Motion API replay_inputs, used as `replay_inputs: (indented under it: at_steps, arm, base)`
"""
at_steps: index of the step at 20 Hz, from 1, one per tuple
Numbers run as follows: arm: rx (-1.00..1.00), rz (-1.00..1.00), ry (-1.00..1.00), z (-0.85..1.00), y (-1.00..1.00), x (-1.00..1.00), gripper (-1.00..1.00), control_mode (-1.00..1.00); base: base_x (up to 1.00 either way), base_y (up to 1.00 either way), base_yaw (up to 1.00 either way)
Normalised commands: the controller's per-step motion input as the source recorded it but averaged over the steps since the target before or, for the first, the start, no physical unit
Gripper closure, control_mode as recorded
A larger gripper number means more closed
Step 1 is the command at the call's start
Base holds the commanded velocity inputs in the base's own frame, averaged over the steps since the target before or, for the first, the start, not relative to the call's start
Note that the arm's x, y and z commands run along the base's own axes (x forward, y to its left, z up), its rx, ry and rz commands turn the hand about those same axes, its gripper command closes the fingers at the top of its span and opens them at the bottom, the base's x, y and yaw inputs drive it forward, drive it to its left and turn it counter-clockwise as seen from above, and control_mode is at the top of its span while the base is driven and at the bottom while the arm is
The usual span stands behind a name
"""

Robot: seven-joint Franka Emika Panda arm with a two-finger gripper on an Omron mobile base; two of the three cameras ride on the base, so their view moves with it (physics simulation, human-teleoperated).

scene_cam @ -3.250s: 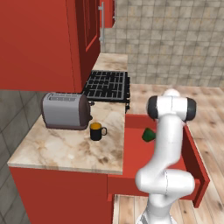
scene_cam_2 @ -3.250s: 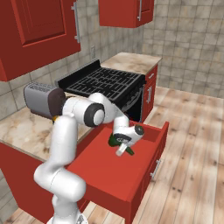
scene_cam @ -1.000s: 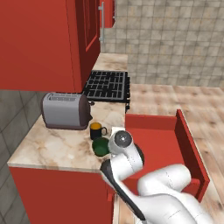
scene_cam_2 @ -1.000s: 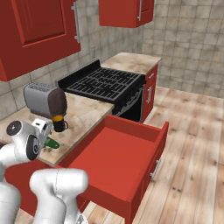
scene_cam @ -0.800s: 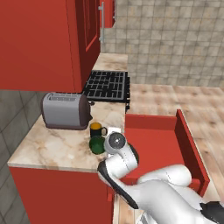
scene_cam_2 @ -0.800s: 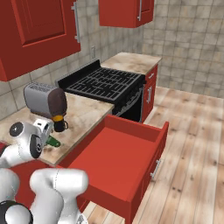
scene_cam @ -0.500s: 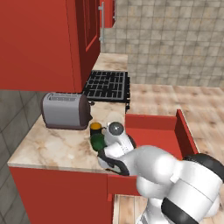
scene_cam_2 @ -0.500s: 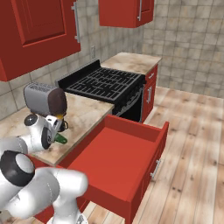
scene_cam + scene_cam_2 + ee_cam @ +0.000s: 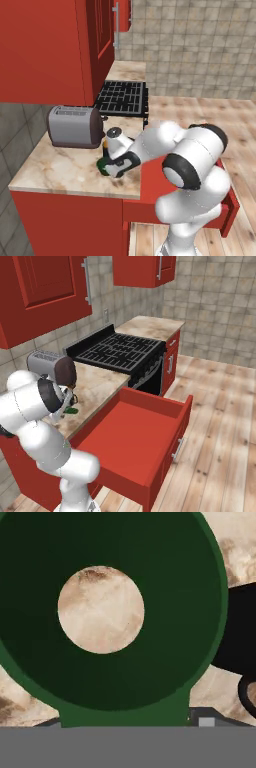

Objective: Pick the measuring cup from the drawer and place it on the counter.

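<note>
1. Change noted: a few seconds ago the gripper (image 9: 111,165) was over the open drawer (image 9: 145,441) with the measuring cup (image 9: 104,166) in its grasp. The arm has since swung across to the surface (image 9: 65,167), and over the last second the hand has shifted slightly toward the black mug (image 9: 107,148) and the toaster (image 9: 74,126).

2. Present position of the cup: in the left base view its dark green bowl sits low at the hand's tip, over the marbled stone near the front edge, just beside the mug. The right base view shows a green sliver (image 9: 70,411) close to the stone below the hand. Whether the cup touches the stone cannot be confirmed.

3. Meaning for the task: judged from this layout, retrieval from the drawer is complete and transfer is essentially done. What remains is set-down and release.

4. Gripper condition: the hand view looks straight into the cup's bowl (image 9: 165,627), with the handle root at the bottom edge where the fingers sit. The fingers themselves show as a grey band along that edge. The cup rides with the hand, so I judge the gripper closed on its handle; the width of the gap cannot be read.

5. Hazard: the mug (image 9: 235,632) lies right next to the cup; a careless release could knock it.
</note>
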Motion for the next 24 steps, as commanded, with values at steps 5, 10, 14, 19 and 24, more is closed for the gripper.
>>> replay_inputs:
  at_steps: [5, 10, 14, 19, 24]
  arm:
    - [-0.02, 0.0, 0.1, -0.66, 0.06, 0.38, 1.0, -1.0]
    - [0.0, 0.0, -0.04, -0.82, -0.19, -0.42, 1.0, -1.0]
    - [0.03, 0.04, -0.2, -0.45, -0.37, -1.0, -1.0, -1.0]
    - [0.09, 0.01, -0.13, -0.07, -0.42, -0.74, -1.0, -1.0]
    - [0.17, 0.0, -0.11, 0.5, -0.13, -0.04, -1.0, -1.0]
  base:
    - [0.0, 0.0, 0.0]
    - [0.0, 0.0, 0.0]
    - [0.0, 0.0, 0.0]
    - [0.0, 0.0, 0.0]
    - [0.0, 0.0, 0.0]
